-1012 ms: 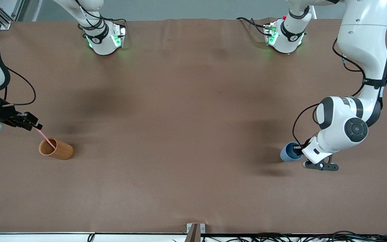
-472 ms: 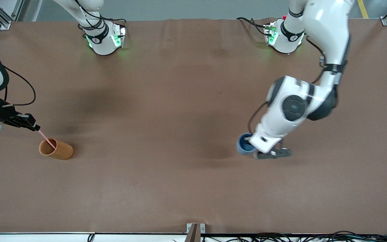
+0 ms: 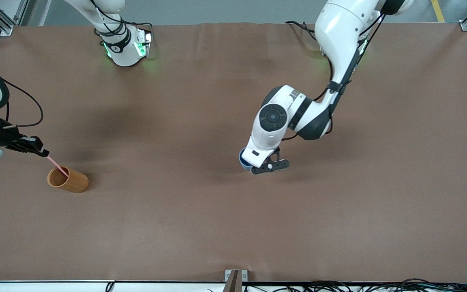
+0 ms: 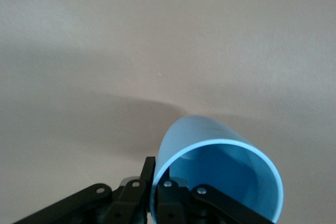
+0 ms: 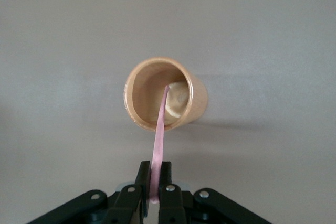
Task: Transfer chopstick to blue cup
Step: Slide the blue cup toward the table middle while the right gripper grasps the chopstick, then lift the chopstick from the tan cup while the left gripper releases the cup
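Nearest the front camera, toward the right arm's end of the table, the orange cup (image 3: pixel 67 180) stands on the brown table (image 3: pixel 233 227) with the pink chopstick (image 3: pixel 57 165) leaning out of its mouth. The right wrist view shows the stick's (image 5: pixel 159 140) lower end down inside that cup (image 5: pixel 164 94). The right gripper (image 3: pixel 41 151) hangs just above the cup's rim, jaws pinching the stick's top end; in its own camera the gripper (image 5: pixel 153 192) is clamped on the stick's end. Farther up the table, near its middle, the left gripper (image 3: pixel 258 165) carries the blue cup (image 3: pixel 243 159) off the surface, mostly hidden under the wrist. The left wrist view shows the cup (image 4: pixel 215 174) tilted, mouth open toward the camera, jaws pinching its rim, one finger (image 4: pixel 144 184) outside the wall and the other inside
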You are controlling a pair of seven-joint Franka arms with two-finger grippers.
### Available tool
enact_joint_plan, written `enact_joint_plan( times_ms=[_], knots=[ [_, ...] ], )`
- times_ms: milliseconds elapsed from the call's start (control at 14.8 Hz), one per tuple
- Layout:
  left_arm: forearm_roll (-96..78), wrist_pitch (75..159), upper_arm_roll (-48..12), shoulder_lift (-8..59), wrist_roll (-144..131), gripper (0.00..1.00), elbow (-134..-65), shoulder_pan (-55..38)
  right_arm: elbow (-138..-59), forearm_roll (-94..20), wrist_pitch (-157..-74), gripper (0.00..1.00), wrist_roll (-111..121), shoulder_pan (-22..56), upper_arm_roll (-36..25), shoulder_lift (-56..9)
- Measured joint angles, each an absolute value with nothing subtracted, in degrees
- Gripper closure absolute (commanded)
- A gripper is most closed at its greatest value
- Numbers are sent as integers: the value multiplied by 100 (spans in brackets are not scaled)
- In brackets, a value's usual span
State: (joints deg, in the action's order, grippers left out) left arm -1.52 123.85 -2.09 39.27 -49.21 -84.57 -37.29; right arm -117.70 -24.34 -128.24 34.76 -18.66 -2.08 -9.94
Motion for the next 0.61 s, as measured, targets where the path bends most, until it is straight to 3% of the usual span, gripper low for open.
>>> enact_joint_plan(
  times_ms=[337, 607],
  knots=[
    [-152, 12565, -224, 4031, -5063, 99, -8384, -3869, -11046, -2385, -12031, 99, 3476, -1870, -222, -979],
    [-192, 12753, -225, 4169, -5186, 92, -8384, -3939, -10301, -1635, -11027, 99, 3013, -1850, -191, -959]
  ],
)
